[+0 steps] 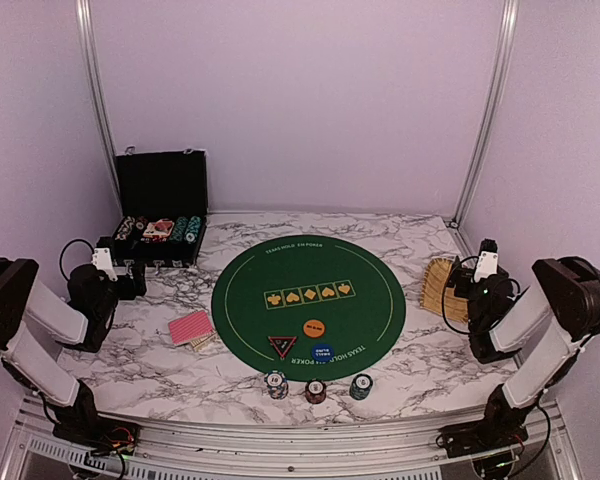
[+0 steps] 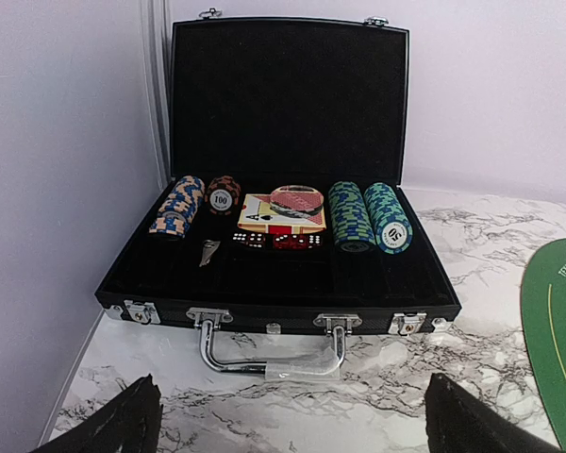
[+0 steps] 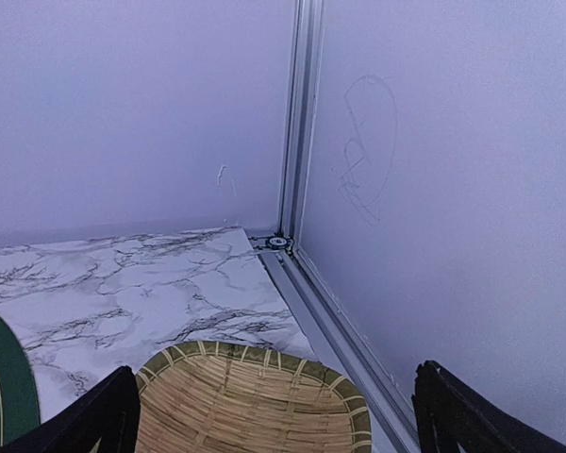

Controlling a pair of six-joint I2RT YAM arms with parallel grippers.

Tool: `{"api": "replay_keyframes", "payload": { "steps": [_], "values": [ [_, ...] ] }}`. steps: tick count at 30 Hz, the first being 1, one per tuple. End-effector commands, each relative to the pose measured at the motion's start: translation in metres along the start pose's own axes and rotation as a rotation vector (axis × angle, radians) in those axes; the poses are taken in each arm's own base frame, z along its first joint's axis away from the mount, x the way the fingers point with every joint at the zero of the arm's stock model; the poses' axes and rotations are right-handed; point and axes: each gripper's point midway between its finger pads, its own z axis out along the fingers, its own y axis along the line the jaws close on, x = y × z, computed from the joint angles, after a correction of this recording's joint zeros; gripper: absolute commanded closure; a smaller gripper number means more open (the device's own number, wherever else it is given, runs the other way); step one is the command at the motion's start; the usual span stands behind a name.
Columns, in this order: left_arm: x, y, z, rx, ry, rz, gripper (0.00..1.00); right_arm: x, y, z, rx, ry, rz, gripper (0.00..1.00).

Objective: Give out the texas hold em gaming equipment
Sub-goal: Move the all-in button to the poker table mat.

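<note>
Three small chip stacks stand at the near edge of the green round mat (image 1: 308,262): black (image 1: 275,384), red (image 1: 315,391), teal (image 1: 360,386). On the mat lie an orange button (image 1: 314,326), a blue button (image 1: 323,352) and a black-red triangle marker (image 1: 282,346). Red-backed cards (image 1: 191,327) lie left of the mat. More chips (image 2: 370,216) and cards (image 2: 281,211) sit in the open black case (image 2: 278,293). My left gripper (image 2: 288,415) is open and empty, in front of the case handle. My right gripper (image 3: 274,415) is open and empty, over the woven tray (image 3: 250,401).
The case (image 1: 160,215) stands at the back left with its lid up. The tan woven tray (image 1: 440,285) lies at the right, near the wall. Metal frame posts (image 3: 297,123) stand in the corners. Dice (image 2: 278,240) lie in the case.
</note>
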Motion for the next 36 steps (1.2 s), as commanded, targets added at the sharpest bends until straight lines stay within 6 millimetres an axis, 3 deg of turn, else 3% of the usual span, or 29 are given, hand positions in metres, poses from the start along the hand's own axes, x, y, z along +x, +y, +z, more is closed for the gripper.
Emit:
{"api": "replay_keyframes", "payload": {
  "steps": [1,12,15,18,23,27,33,36],
  "values": [
    [-0.012,0.001,0.004,-0.009,-0.041,-0.006,0.01,-0.003,-0.001,0.001,0.001,-0.006,0.007,0.01],
    [-0.013,0.000,0.004,-0.003,-0.040,-0.010,0.01,-0.003,-0.001,0.001,-0.002,-0.007,0.007,0.01],
    [-0.021,0.004,0.011,0.010,-0.011,-0.006,0.01,-0.003,-0.001,0.002,-0.001,-0.005,0.009,0.01],
    [-0.032,-0.012,0.020,0.102,0.056,0.036,0.01,-0.001,-0.010,0.001,0.041,0.020,0.036,0.01],
    [-0.046,-0.017,0.031,0.132,0.164,0.062,0.01,-0.021,-0.008,-0.013,0.013,-0.071,0.020,0.01],
    [-0.058,-0.017,0.029,0.128,0.207,0.061,0.01,-0.036,-0.027,0.007,0.151,0.037,0.073,0.01],
    [-0.067,-0.022,0.023,0.166,0.288,0.037,0.01,-0.097,-0.024,0.007,0.094,-0.038,0.171,0.01],
    [-0.072,-0.026,0.019,0.187,0.357,0.027,0.01,-0.110,-0.023,0.010,0.089,0.008,0.219,0.01]
  ]
}}
